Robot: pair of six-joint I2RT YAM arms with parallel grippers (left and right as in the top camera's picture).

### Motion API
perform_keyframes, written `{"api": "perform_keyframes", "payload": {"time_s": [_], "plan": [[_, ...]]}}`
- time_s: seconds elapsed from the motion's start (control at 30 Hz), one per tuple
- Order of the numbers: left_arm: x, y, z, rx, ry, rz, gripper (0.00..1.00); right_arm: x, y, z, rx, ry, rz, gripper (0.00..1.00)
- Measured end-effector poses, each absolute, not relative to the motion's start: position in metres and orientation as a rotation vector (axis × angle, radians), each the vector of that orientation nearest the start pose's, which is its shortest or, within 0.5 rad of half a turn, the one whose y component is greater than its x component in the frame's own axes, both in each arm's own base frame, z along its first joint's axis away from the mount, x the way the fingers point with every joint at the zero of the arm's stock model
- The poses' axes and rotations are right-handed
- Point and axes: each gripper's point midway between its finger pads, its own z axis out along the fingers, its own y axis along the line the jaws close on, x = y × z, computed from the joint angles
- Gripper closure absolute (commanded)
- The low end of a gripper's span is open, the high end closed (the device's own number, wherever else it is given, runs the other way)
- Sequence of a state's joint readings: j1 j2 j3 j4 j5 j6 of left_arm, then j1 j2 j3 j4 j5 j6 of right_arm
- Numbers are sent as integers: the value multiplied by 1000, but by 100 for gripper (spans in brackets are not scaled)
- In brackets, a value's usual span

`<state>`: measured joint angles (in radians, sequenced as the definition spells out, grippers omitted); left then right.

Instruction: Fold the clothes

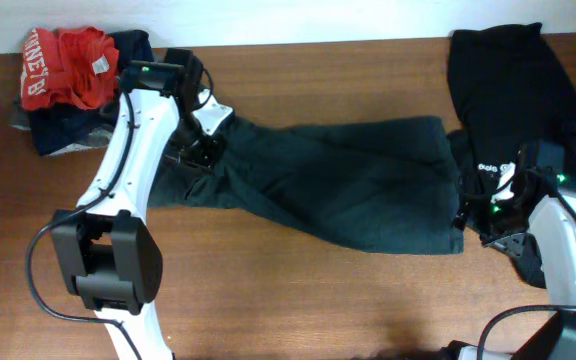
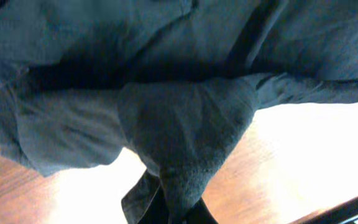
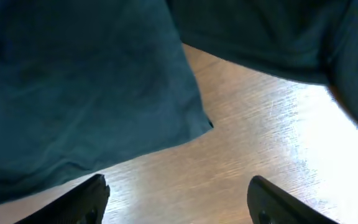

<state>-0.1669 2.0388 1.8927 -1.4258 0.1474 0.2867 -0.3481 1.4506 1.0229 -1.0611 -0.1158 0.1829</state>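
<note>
Shirt: dark, rumpled, spread wide | left tool: clamped on its bunched cloth | right tool: apart

The spread garment is plain dark teal. The piled garment is red with white lettering. The right-side garment is black with a small white logo. The table is brown wood grain.

White block lettering on red garment, unreadable; black T-shirt logo perhaps "Polo".
</note>
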Motion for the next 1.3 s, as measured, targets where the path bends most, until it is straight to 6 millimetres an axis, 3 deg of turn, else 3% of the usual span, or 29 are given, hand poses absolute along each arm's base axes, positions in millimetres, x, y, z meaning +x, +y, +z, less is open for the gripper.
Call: {"api": "perform_keyframes", "payload": {"time_s": [0.53, 0.93, 1.3], "plan": [[394, -93, 129, 702, 2987, -221, 99, 224, -65, 33, 931, 2984, 140, 36], [395, -94, 129, 701, 2981, -220, 99, 240, -69, 11, 880, 2884, 139, 49], [398, -94, 129, 701, 2973, -217, 99, 234, -67, -2, 862, 2869, 136, 55]]}}
